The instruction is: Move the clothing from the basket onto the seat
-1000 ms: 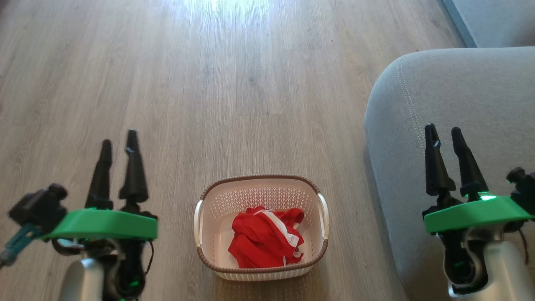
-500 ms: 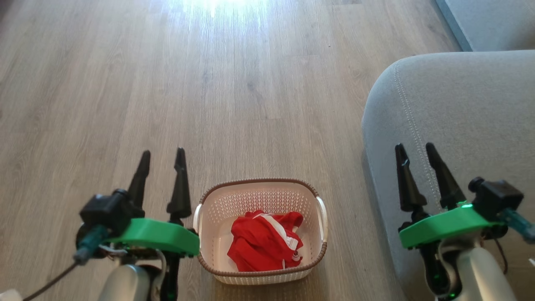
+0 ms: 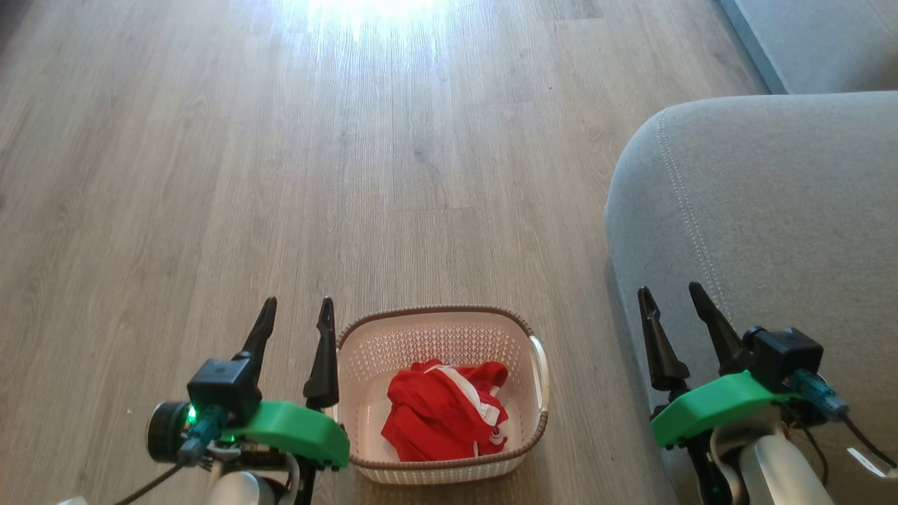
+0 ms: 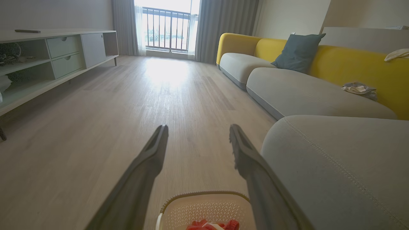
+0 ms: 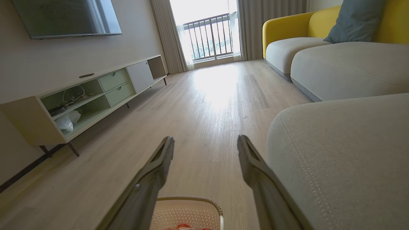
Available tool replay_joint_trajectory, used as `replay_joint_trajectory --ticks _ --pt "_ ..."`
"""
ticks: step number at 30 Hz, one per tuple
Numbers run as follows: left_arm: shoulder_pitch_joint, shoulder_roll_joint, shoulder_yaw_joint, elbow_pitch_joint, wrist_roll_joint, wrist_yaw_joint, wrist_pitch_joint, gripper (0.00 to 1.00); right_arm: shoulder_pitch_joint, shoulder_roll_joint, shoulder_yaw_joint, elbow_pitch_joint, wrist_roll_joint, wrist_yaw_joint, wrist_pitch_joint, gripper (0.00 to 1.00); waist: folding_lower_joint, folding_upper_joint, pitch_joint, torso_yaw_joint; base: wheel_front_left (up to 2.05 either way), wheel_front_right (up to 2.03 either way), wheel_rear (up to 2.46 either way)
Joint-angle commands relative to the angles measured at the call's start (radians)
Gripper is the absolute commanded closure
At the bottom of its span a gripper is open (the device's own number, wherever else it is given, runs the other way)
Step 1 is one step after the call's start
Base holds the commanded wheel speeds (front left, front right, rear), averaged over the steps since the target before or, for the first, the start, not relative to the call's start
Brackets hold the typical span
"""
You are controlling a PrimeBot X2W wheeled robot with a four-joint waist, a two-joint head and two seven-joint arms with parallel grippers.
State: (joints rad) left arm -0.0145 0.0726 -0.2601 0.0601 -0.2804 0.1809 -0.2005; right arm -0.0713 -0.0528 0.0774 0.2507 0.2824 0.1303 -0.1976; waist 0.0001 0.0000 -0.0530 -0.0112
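left end effector [image 3: 298, 303] hangs spread over wood floor [image 3: 280, 175] by basket [image 3: 435, 309].

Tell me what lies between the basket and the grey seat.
A bare strip of wooden floor lies between the basket and the seat, with nothing on it; the head view shows this.

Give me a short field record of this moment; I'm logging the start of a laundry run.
clothing: red heap with white trim, lying inside the basket
basket: cream, brown rim, on the wood floor, left of the seat
seat: grey, pale stitched seam
left gripper: open, empty, by the basket's left rim
right gripper: open, empty, by the seat's left edge
progress: clothing not yet on the seat
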Motion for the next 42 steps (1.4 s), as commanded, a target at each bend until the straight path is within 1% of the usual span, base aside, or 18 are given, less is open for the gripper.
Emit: replay_joint_trajectory --ticks 1,9,13,18,23,34,39,42 --pt "-0.035 -0.002 0.024 -0.031 0.041 -0.003 -0.017 0.0 -0.05 0.002 0.021 -0.027 -0.033 0.0 -0.019 0.0 -0.0001 0.0 -0.001 -0.001 0.0 0.0 0.0" --pt "-0.029 -0.016 0.038 -0.039 0.13 -0.011 -0.04 0.0 -0.064 0.002 0.039 -0.01 -0.111 0.0 -0.043 0.0 -0.0001 0.0 -0.007 -0.003 0.0 0.0 0.0" --pt "-0.023 -0.02 0.048 -0.006 0.151 -0.028 -0.052 0.0 -0.065 0.003 0.041 0.013 -0.149 0.0 -0.055 0.0 -0.0001 0.0 -0.013 -0.005 0.0 0.0 0.0" --pt "-0.016 -0.022 0.053 0.083 0.143 -0.054 -0.061 0.0 -0.068 0.003 0.049 0.089 -0.172 0.0 -0.064 0.0 -0.0001 0.0 -0.021 -0.007 0.0 0.0 0.0" --pt "-0.025 -0.022 0.054 0.096 0.125 -0.052 -0.061 0.0 -0.081 0.003 0.05 0.116 -0.167 0.0 -0.064 0.0 -0.0001 0.0 -0.021 -0.007 0.0 0.0 0.0" --pt "-0.028 -0.022 0.051 0.095 0.115 -0.056 -0.061 0.0 -0.091 0.003 0.046 0.11 -0.161 0.0 -0.064 0.0 -0.0001 0.0 -0.005 -0.019 0.0 0.0 0.0" --pt "-0.027 -0.022 0.05 0.129 0.113 -0.059 -0.061 0.0 -0.088 0.003 0.035 0.094 -0.169 0.0 -0.064 0.0 -0.0001 0.0 0.027 -0.043 0.0 0.0 0.0" --pt "-0.04 -0.022 0.048 0.149 0.109 -0.069 -0.061 0.0 -0.084 0.003 0.025 0.068 -0.18 0.0 -0.064 0.0 -0.0001 0.0 0.061 -0.06 0.0 0.0 0.0"
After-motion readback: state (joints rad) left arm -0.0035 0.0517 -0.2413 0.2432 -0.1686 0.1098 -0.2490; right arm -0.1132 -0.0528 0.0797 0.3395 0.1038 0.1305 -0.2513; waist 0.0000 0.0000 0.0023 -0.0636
